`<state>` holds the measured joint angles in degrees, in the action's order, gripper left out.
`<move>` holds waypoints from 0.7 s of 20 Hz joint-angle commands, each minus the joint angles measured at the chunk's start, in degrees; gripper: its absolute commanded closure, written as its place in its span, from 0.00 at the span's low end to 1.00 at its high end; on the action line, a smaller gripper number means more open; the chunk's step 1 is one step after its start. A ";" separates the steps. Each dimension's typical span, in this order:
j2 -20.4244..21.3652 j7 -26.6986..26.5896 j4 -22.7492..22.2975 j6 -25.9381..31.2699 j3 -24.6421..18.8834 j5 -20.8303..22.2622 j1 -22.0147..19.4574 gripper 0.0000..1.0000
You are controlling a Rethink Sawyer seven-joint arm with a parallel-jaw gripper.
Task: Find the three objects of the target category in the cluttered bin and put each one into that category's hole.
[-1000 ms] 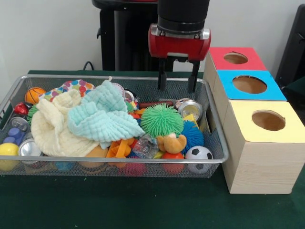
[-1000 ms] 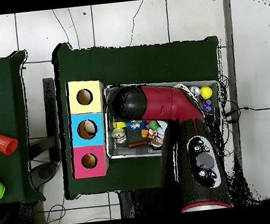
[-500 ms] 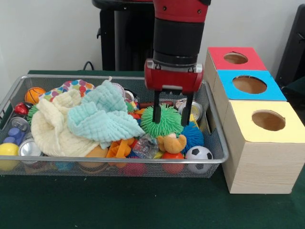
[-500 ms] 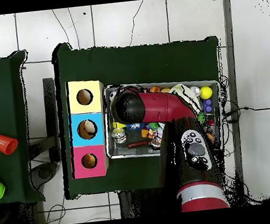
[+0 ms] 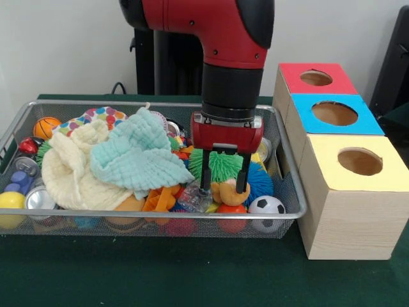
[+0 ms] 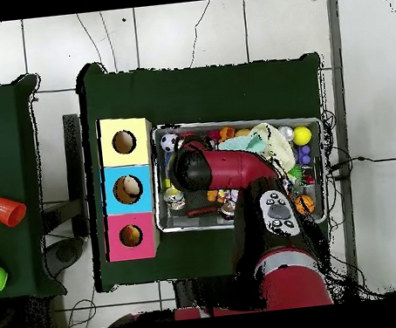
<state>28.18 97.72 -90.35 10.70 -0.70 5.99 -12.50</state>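
Pincer [image 5: 223, 185], fingers spread and gripping nothing, stands low in the bin [image 5: 291, 192] straddling the plush toy [image 5: 231, 190] just before the green ball [image 5: 220, 163], apparently its target, placed for closing, with the boxes [image 5: 345, 160] beside the bin.

One camera faces the bin [image 5: 153, 220] closely from above table level, angled down; another looks straight down (both share it).

No words, numbers, labels or brand marks can be read anywhere in either view. The cans in the bin show no legible print, the three coloured boxes carry no signs, and the controls on the arm in the overhead view are too small to make out.
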 commanded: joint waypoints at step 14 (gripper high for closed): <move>-5.06 7.60 -5.35 -3.89 -3.75 1.04 -3.31 0.00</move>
<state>26.45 97.72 -91.04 7.07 -0.74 6.00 -14.07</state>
